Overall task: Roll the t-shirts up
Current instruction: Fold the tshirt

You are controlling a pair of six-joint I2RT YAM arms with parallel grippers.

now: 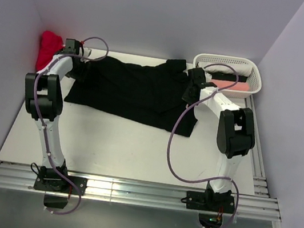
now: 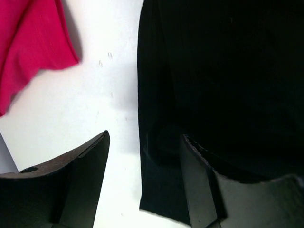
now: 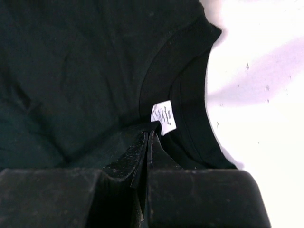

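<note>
The black t-shirt (image 1: 132,90) lies spread on the white table (image 1: 118,143), walled by 3 pale lilac panels (image 1: 157,10). The left gripper (image 2: 145,137) gapes wide astride its edge; the right gripper (image 3: 149,130) pinches its cloth beside the tag (image 3: 164,118).

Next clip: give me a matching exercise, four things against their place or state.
1. black t-shirt
2. red cloth
3. left end effector
4. right end effector

A. shut, pinching cloth by the collar tag
B. bunched in the far left corner
C. open, over the shirt's edge
D. spread out across the table

Pairs: 1-D, 2-B, 3-C, 4-A
</note>
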